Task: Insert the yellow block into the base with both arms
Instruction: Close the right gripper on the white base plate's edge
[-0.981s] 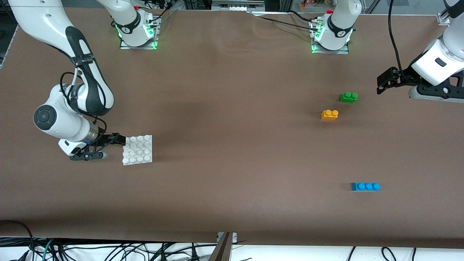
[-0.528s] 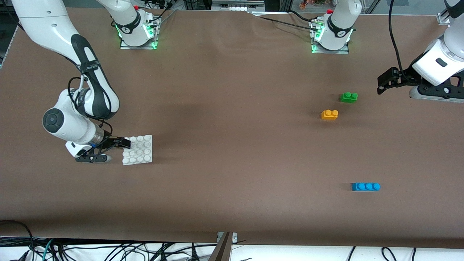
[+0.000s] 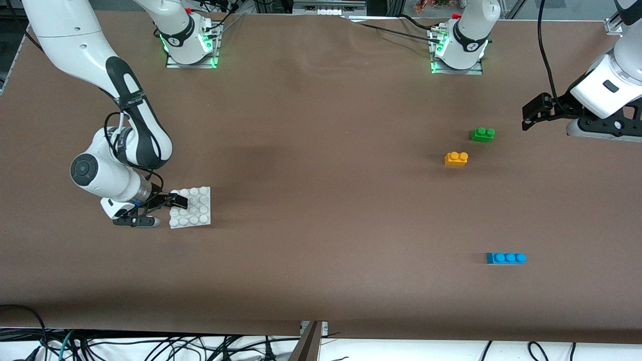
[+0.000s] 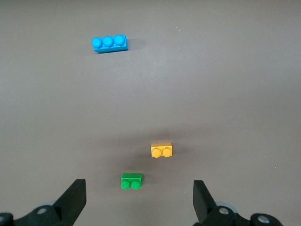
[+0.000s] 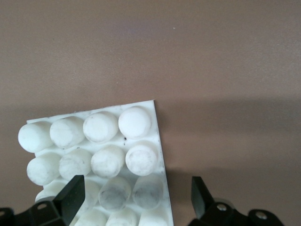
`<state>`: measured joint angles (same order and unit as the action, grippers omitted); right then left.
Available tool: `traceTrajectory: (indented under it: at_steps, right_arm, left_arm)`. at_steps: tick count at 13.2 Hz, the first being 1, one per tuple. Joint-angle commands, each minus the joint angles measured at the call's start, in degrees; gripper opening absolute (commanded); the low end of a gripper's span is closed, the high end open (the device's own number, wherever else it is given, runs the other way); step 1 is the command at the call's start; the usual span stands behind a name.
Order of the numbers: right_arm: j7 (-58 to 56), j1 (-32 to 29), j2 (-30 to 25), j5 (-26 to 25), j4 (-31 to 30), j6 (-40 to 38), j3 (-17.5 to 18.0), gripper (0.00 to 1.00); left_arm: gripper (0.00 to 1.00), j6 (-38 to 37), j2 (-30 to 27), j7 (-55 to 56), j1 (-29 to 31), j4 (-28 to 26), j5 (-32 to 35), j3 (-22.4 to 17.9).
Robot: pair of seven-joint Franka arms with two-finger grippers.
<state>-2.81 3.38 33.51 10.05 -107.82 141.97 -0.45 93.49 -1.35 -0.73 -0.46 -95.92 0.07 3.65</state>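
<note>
The yellow block [image 3: 456, 158] lies on the table toward the left arm's end, and also shows in the left wrist view [image 4: 161, 150]. The white studded base [image 3: 193, 206] lies toward the right arm's end. My right gripper [image 3: 170, 205] is open, low at the base's edge that faces the right arm. In the right wrist view the gripper [image 5: 136, 188] straddles a corner of the base [image 5: 94, 129], one finger over the studs and one over bare table. My left gripper [image 3: 535, 111] is open and empty, up in the air beside the green brick; it also shows in the left wrist view [image 4: 139, 197].
A green two-stud brick [image 3: 482, 134] lies just farther from the camera than the yellow block. A blue three-stud brick [image 3: 506, 257] lies nearer to the camera. Both show in the left wrist view, green [image 4: 131, 181] and blue [image 4: 109, 43]. Brown table [image 3: 321, 200].
My right arm has moved toward the base, so the open gripper now reaches over its edge. The base and bricks have not moved. The left arm has hardly moved.
</note>
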Motion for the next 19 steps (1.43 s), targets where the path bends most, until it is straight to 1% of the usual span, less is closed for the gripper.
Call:
traceTrajectory:
  at_steps: [1,7,9,13,15,17,19]
  right_arm:
    - [0.26,0.05,0.76,1.02,0.6,1.55,0.19,1.0]
    - [0.26,0.05,2.26,1.02,0.6,3.31,0.27,1.0]
    - [0.26,0.14,2.43,2.42,0.6,3.32,0.27,1.0]
    - [0.26,0.31,2.52,3.22,0.6,3.32,0.27,0.99]
    - [0.26,0.4,2.61,3.57,0.6,3.32,0.27,0.93]
    - [0.26,0.49,2.7,4.19,0.6,3.32,0.45,0.85]
    - [0.26,0.4,2.7,4.36,0.6,3.32,0.71,0.73]
  left_arm:
    - [1.0,0.12,-0.14,0.46,-0.07,0.38,1.16,0.13]
    - [1.0,0.12,-0.14,0.46,-0.07,0.38,1.16,0.13]
    - [1.0,0.12,-0.23,0.38,-0.07,0.38,1.16,0.13]
    - [1.0,0.03,-0.23,0.38,-0.07,0.38,1.16,0.13]
    - [1.0,0.12,-0.23,0.38,-0.07,0.38,1.16,0.13]
    - [1.0,0.03,-0.23,0.29,0.02,0.38,1.16,0.13]
    - [1.0,0.03,-0.23,0.29,-0.07,0.38,1.16,0.13]
